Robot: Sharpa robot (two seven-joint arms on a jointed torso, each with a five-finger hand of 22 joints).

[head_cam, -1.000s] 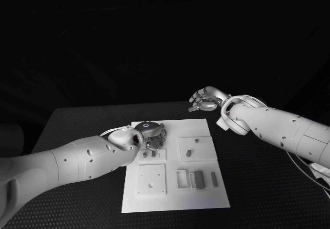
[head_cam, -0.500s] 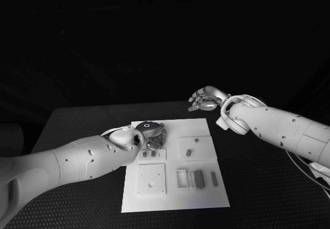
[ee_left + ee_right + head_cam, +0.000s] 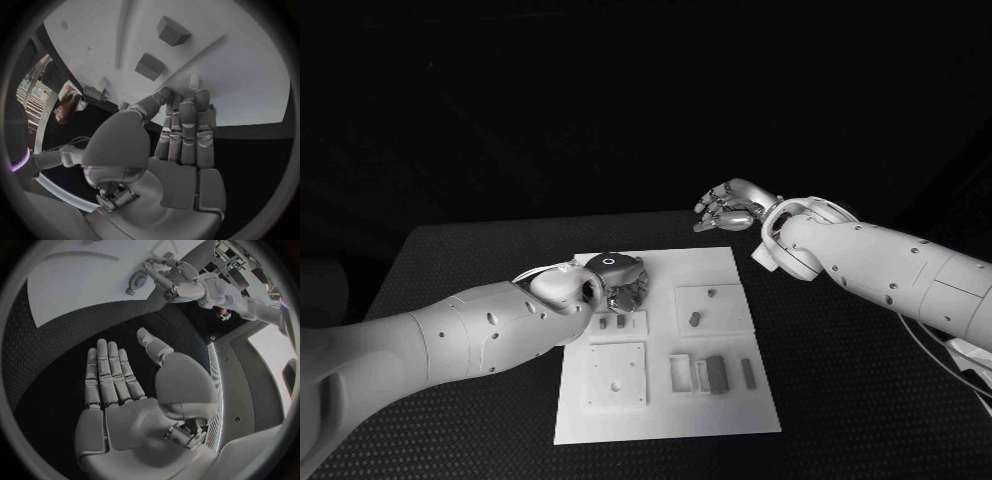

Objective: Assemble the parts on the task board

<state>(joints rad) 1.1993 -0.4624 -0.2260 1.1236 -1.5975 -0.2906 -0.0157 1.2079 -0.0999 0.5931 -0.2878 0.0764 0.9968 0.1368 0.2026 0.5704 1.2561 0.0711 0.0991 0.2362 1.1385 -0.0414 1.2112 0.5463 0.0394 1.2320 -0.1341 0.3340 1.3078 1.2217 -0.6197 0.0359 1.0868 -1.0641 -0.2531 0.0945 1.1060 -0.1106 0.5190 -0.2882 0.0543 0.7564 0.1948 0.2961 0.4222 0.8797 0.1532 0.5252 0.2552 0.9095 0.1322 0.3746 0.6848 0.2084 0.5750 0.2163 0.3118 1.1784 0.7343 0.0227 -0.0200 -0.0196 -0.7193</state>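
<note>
The white task board (image 3: 733, 262) lies in the middle of the black table. My left hand (image 3: 617, 280) is bent down over the board's far left part. Its straight fingers (image 3: 187, 125) touch the board (image 3: 250, 85) beside a small pale peg (image 3: 194, 80). Whether thumb and finger pinch anything I cannot tell. Two grey blocks (image 3: 150, 66) stand just beyond the fingertips. My right hand (image 3: 730, 210) hovers past the board's far edge, its fingers (image 3: 106, 370) spread and its palm empty.
Nearer on the board are a square plate with two pegs (image 3: 710, 308), a plate with holes, a small frame (image 3: 682, 372) and grey bars (image 3: 718, 375). Black table (image 3: 473, 260) surrounds the board on all sides.
The right hand has stayed put. The left hand stays in the same spot on the board.
</note>
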